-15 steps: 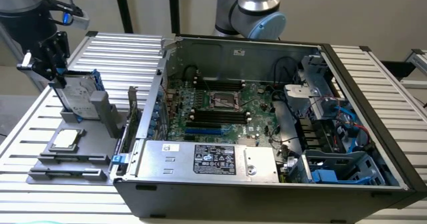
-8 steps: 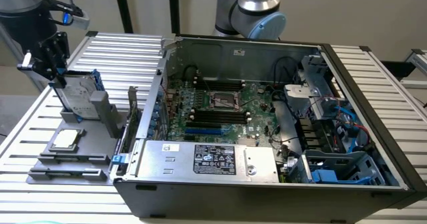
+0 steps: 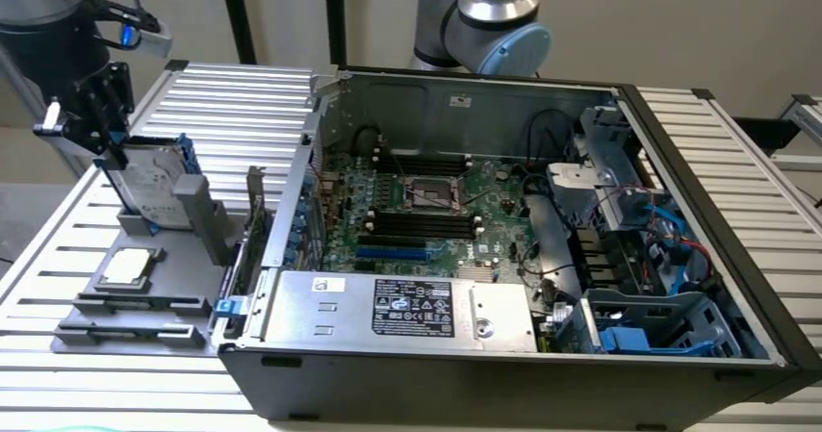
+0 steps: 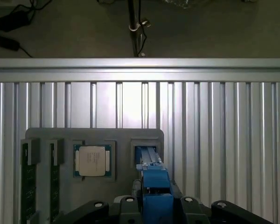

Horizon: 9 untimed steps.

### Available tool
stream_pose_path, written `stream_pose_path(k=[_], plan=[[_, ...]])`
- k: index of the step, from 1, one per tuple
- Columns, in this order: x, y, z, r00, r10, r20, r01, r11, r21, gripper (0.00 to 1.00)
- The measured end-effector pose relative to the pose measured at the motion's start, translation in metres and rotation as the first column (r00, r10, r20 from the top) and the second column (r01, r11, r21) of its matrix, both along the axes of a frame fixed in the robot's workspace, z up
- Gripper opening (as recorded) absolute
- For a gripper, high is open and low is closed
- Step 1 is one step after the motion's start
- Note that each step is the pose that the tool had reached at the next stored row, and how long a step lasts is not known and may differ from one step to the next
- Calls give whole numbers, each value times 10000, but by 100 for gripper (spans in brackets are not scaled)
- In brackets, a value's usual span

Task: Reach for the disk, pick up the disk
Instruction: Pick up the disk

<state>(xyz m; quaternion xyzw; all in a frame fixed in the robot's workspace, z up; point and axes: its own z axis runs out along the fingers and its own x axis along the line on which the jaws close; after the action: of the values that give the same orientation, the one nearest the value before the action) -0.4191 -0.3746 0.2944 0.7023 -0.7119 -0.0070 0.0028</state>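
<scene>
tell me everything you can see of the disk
The disk is a flat rectangular drive of silver-grey metal with a white printed label, framed by bright blue plastic rails. It stands on edge in a slot of the grey holder on the slatted table, at the exterior view's left, outside the open computer case. The pincer is at its upper end.
</scene>
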Motion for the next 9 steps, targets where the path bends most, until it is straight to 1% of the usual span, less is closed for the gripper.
stream_pose_path(k=[2, 7, 9], plan=[[0, -11, 1, 10000, 0, 0, 0, 10000, -1, 33], [0, -55, 1, 10000, -1, -1, 1, 10000, -2, 33], [0, -58, 1, 10000, -1, -1, 1, 10000, -1, 33]])
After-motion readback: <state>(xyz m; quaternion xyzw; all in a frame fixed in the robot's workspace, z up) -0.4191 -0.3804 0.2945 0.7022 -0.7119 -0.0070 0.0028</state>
